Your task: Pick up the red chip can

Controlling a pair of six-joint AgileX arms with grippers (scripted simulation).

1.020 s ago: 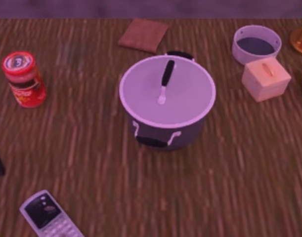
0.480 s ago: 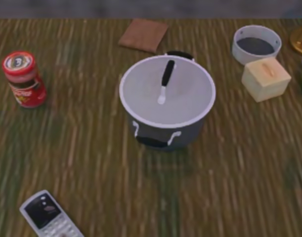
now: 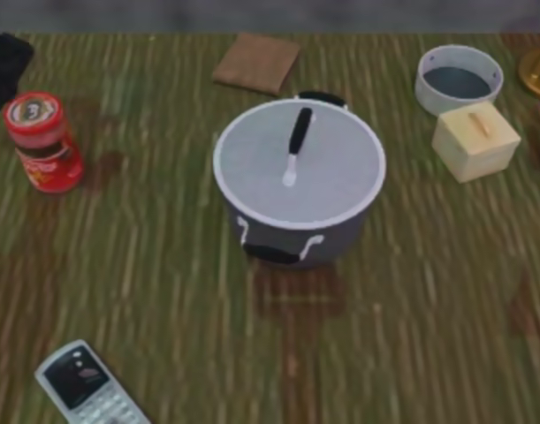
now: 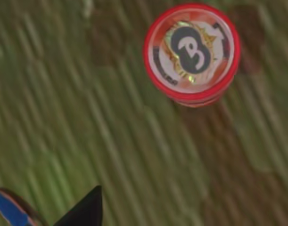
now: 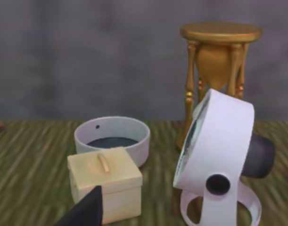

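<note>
- A red can (image 3: 43,141) stands upright near the left edge of a striped table (image 3: 163,291), toward the far side; its pale round lid faces up.
- The left claw (image 3: 4,64) shows from above only as a dark shape at the far-left corner, just beyond the can and not touching it.
- The left wrist view looks straight down on the can's lid (image 4: 191,51); only one dark fingertip (image 4: 87,209) shows at the frame's edge, so I cannot tell whether that claw is apart or together.
- The right claw is out of the top view. Its wrist view shows one dark fingertip (image 5: 85,209) near a cream box (image 5: 105,182), a white bowl (image 5: 111,139), a white fan (image 5: 219,160) and a gold hourglass (image 5: 219,75); whether it is apart or together cannot be told.
- A big lidded pot (image 3: 298,181) sits mid-table, well apart from the can; a phone (image 3: 88,384) lies at the near-left, a brown pad (image 3: 256,62) at the far side.
- Risks, as I judge them: the can is tall and narrow, so a finger descending off-centre could tip it over. It also stands close to the table edge, so a sideways nudge might roll it off. A grip too high on the lid could slip.
</note>
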